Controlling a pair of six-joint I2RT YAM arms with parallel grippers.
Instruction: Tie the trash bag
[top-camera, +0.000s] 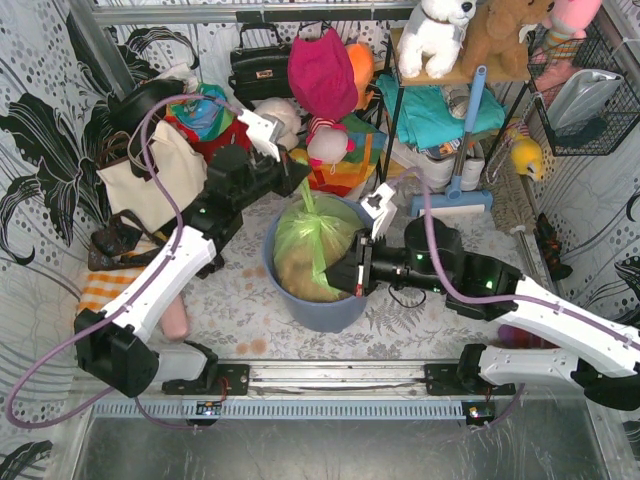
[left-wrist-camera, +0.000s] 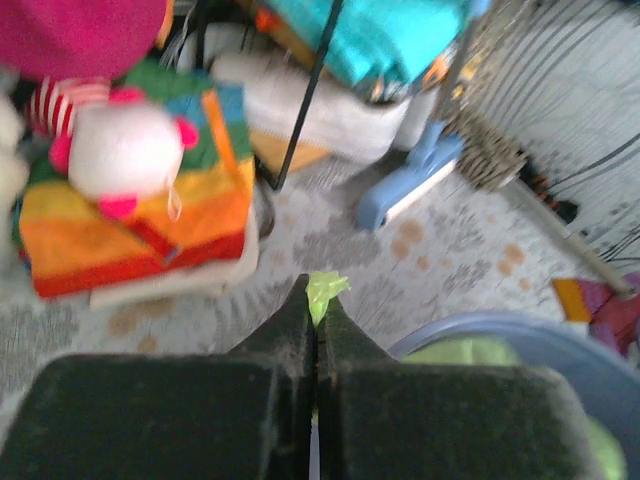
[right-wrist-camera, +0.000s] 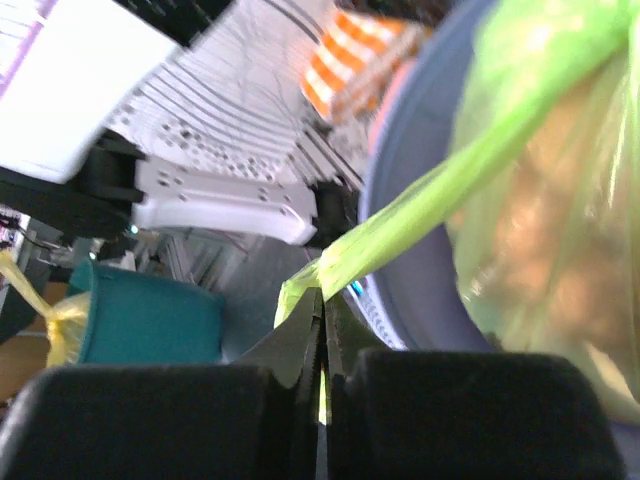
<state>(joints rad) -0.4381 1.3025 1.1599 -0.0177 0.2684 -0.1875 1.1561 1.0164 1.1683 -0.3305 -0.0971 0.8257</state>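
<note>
Pinching on both sides: left claw (left-wrist-camera: 316, 300) was pressed shut on a green tip of the bag (top-camera: 312, 250), held up above the bin's (top-camera: 335, 310) far rim. Right claw (right-wrist-camera: 322, 300) was shut on a second twisted strip, taut across the right rim. Bag sat inside the bin, mid-surface (top-camera: 240, 290), brown paper (top-camera: 298, 275) showing through. Gathered knot visible at the bag's top. My read: two tails gathered, crossed and being pulled apart to cinch the knot.

Look: trash bag (top-camera: 300, 255), thin, translucent light green, crumpled brown paper showing through.
Place: upright in the bin (top-camera: 330, 312), near the table's middle.
Top: two twisted strips drawn apart, taut.
Hold: one strip pinched in my left fingers (left-wrist-camera: 290, 335), the other in my right fingers (right-wrist-camera: 290, 345).
</note>
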